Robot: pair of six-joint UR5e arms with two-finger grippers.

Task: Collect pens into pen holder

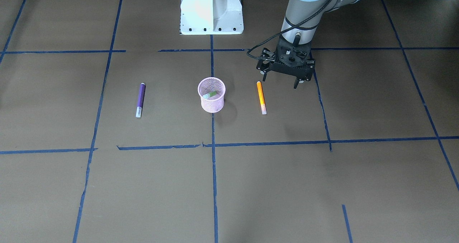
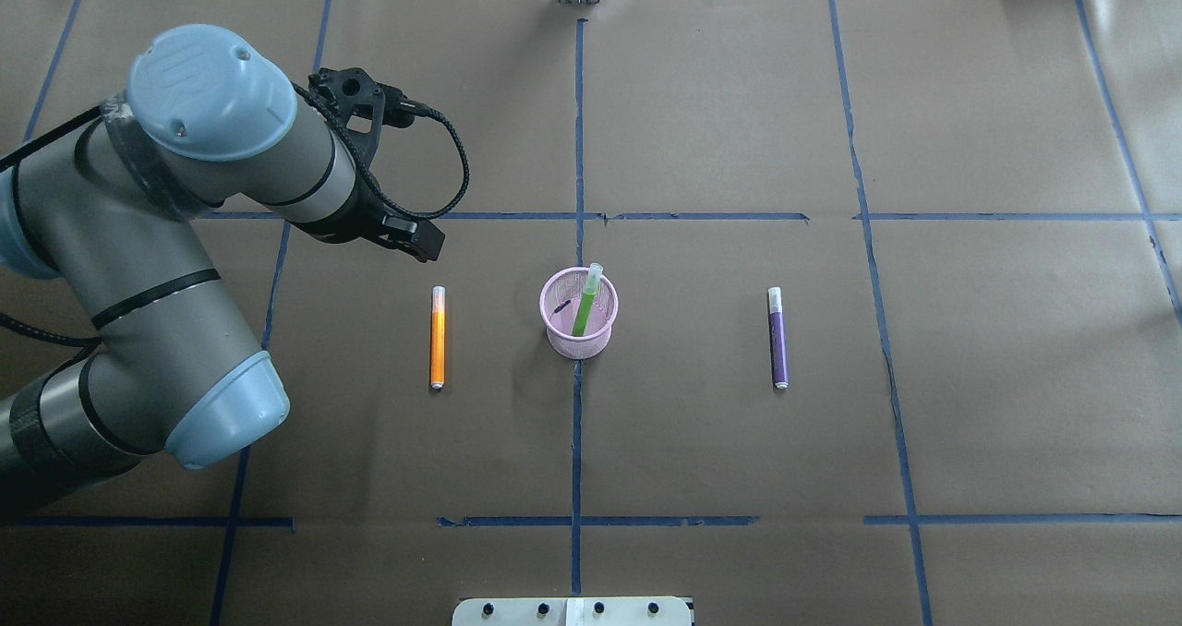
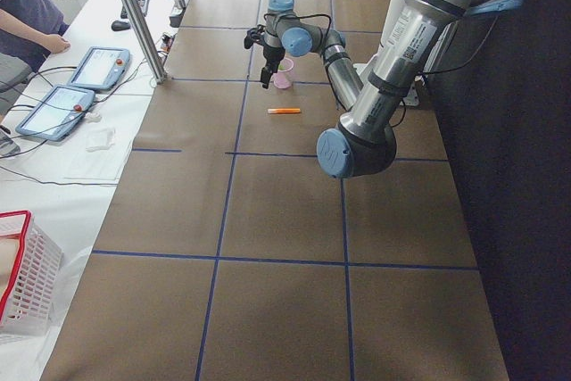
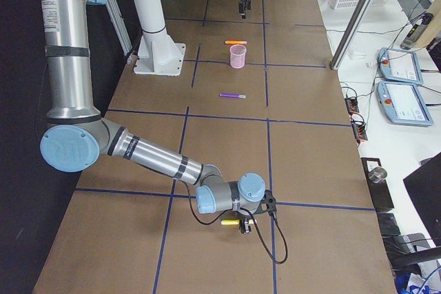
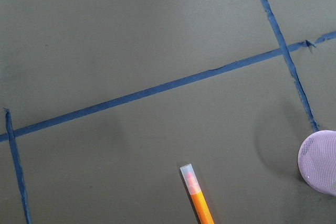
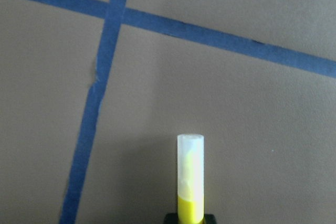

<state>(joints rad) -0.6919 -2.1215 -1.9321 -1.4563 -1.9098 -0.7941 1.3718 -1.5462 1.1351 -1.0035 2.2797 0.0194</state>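
Left gripper [image 1: 281, 82] hangs above the table with its fingers spread and nothing between them, just beside the far end of the orange pen [image 1: 261, 97] but not over it.

One pen is home: the green pen [image 2: 584, 307] stands slanted in the pink mesh pen holder [image 1: 212, 105], its pale cap poking past the rim. The orange pen lies flat close to the holder on the robot's left, and the purple pen [image 1: 140, 99] lies flat a little farther out on the other side. Neither touches the holder.

Far down the table, the right gripper [image 4: 242, 224] sits low by the yellow pen [image 6: 190, 177], which lines up under its wrist camera. I cannot tell whether the fingers have closed on it.

By my reckoning, one of four pens is collected and three remain, with the orange one the likeliest next pick for the left arm.
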